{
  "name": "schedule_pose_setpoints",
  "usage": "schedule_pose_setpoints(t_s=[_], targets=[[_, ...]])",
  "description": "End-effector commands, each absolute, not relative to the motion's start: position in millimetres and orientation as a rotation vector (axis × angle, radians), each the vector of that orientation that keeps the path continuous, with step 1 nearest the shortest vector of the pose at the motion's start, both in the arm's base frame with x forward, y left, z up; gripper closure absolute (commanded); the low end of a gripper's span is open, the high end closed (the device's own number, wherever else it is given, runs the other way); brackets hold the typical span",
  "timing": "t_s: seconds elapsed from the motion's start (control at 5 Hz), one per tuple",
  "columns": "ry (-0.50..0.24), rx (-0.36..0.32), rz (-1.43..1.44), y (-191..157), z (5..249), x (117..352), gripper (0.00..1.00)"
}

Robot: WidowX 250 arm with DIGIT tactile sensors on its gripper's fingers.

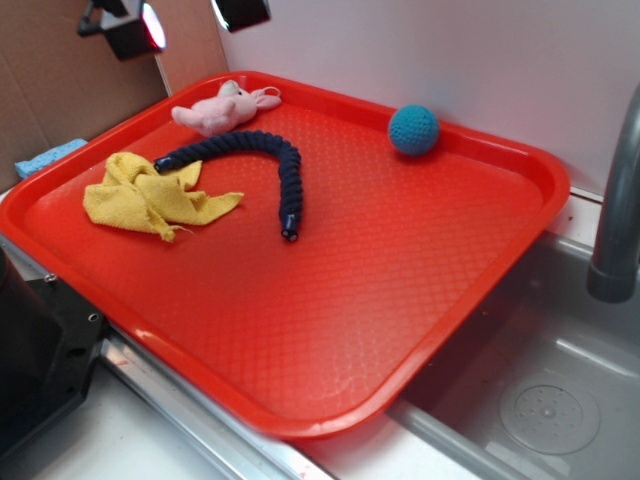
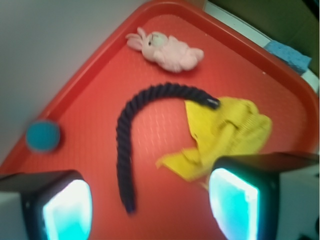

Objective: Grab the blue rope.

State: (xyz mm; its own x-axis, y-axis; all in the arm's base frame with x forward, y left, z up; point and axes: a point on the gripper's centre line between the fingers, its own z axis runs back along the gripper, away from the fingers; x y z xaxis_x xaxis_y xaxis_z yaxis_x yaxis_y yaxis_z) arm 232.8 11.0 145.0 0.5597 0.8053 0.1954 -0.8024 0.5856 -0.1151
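Spread hand (image 2: pixel 150 205) above one blue rope (image 2: pixel 131 125).

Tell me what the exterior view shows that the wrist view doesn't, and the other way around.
Only the exterior view shows the grey faucet, the sink basin with its drain, and the tray's whole near rim. Only the wrist view shows the pincer's two fingers close up, standing apart above the tray. Both show the red tray, the blue rope curved with one end on the yellow cloth, the pink stuffed bunny, the teal crocheted ball and the blue sponge outside the tray.
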Motion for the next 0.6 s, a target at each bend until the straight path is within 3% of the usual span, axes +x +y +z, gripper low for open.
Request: schedule_pose_setpoints(t_s=[0.0,0.4], targets=[[-0.291,0.050,1.057,26,101,269,0.00],[-0.282,0.074,1.087,32,44,291,0.00]])
